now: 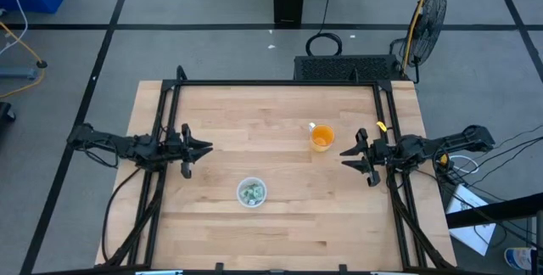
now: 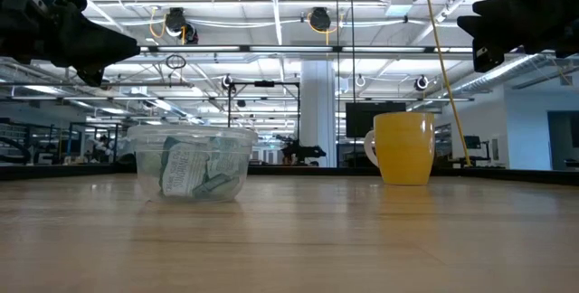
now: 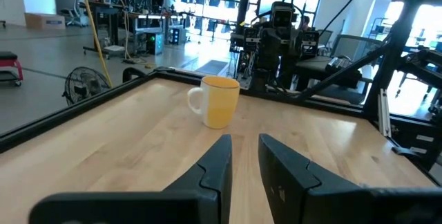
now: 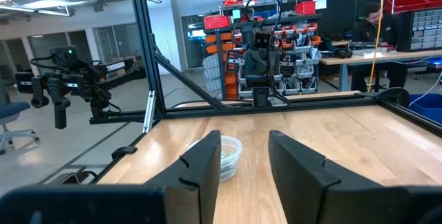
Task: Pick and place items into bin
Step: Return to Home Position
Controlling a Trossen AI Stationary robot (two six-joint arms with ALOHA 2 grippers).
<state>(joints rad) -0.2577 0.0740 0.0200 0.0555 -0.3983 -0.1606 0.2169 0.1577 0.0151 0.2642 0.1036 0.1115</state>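
— Where are the claws?
— The left claw is mid-left, fingers slightly parted, empty. The right claw is mid-right, spread, empty.
— And the bin?
— Lower centre on the tabletop, between them, well apart from both, with packets inside.

The left end effector, fingers slightly apart, hangs over the counter; an orange cup stands upright ahead
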